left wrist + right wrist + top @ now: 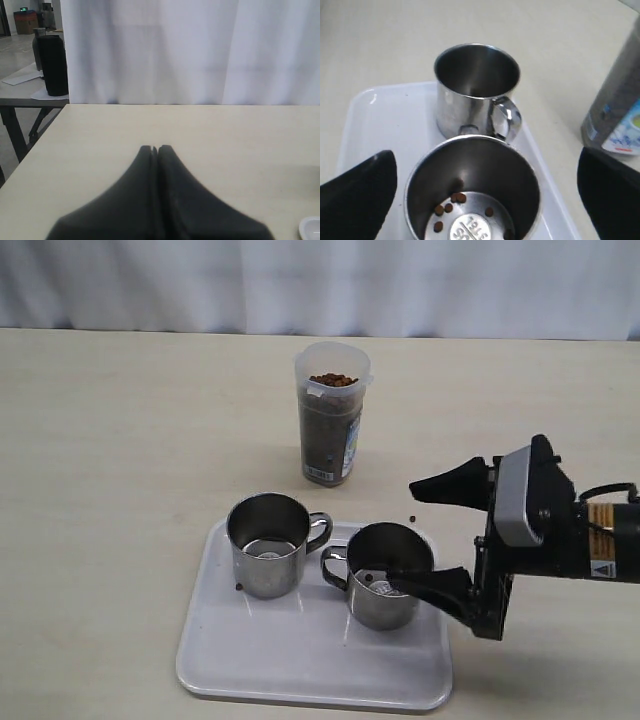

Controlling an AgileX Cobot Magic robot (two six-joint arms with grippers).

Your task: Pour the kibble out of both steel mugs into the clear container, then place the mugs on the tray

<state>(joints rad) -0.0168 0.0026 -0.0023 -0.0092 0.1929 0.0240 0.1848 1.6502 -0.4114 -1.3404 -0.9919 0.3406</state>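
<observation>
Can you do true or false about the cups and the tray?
The left-hand mug and the right-hand mug both stand on the tray. True.
The right-hand mug is completely empty. False: a few pellets lie in its bottom.
The tall container stands on the tray. False: it stands on the table, beyond the tray.
The right gripper is open. True.
The left gripper is open. False: it is shut.

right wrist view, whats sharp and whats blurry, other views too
Right wrist view: the near mug and its kibble are sharp, the black fingers blur at the edges. Left wrist view: the shut left gripper is a soft dark mass. Exterior view: even light, faint shadows.
</observation>
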